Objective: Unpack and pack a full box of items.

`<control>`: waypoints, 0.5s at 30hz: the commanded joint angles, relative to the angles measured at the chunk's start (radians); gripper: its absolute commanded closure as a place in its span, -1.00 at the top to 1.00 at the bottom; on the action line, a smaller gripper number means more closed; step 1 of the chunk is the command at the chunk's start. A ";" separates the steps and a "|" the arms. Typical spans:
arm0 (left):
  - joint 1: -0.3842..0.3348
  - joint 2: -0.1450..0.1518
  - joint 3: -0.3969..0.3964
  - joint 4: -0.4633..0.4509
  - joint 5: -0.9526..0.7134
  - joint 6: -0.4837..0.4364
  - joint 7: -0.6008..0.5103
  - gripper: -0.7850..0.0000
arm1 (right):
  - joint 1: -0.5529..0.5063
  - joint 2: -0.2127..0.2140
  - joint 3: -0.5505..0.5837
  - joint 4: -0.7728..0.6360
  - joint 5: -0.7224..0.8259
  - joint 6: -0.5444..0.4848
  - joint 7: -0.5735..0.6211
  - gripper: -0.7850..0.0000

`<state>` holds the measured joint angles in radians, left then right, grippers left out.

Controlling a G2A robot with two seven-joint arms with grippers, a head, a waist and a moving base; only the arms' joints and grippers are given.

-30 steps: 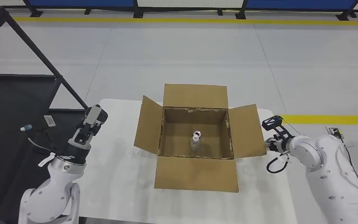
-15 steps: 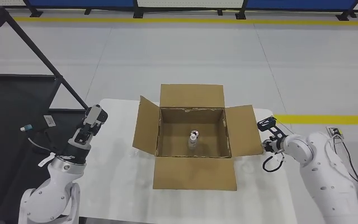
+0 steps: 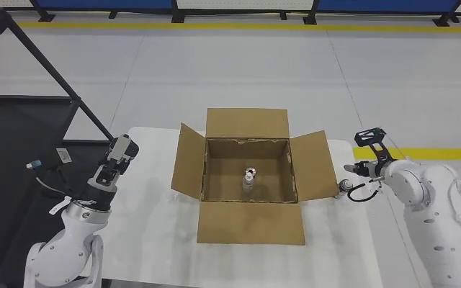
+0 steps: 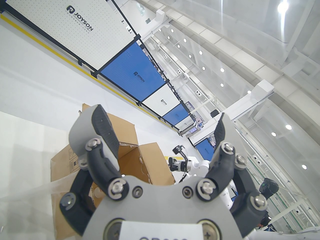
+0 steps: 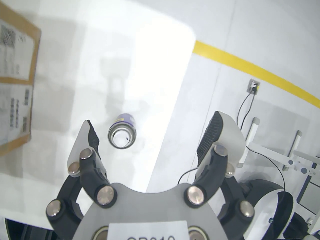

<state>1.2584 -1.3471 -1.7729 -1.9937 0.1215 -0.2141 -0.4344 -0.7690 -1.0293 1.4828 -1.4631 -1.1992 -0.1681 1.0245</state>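
Your right end effector (image 5: pixel 153 122) hangs spread and empty over a small purple can (image 5: pixel 122 134) — the can stands upright on the bench (image 3: pixel 151 230), just beside the right flap of the open cardboard box (image 3: pixel 248 216). One small bottle (image 3: pixel 248 178) stands upright inside the box. Your left end effector (image 4: pixel 159 114) is spread too, empty, raised left of the box.

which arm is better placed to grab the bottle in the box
Probably right: the right gripper is open and faces down at the table, over the can beside the box. The left gripper is open too but points up at the ceiling.
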 commanded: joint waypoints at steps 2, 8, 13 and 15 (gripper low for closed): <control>0.000 0.000 0.000 0.000 0.000 0.000 0.000 1.00 | -0.048 -0.001 0.034 -0.228 0.018 0.090 -0.050 1.00; 0.000 0.000 0.000 0.000 0.000 0.000 0.000 1.00 | 0.004 -0.019 -0.136 -0.347 0.134 -0.044 -0.079 1.00; 0.000 0.000 0.000 0.000 0.000 0.000 0.000 1.00 | 0.202 -0.072 -0.438 -0.142 0.195 -0.142 -0.014 1.00; 0.000 0.000 0.000 0.000 0.000 0.000 0.000 1.00 | 0.279 -0.104 -0.548 -0.023 0.224 -0.153 -0.005 1.00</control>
<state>1.2584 -1.3471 -1.7729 -1.9937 0.1215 -0.2141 -0.4344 -0.5419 -1.1151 1.0164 -1.5662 -0.9998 -0.3158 1.0168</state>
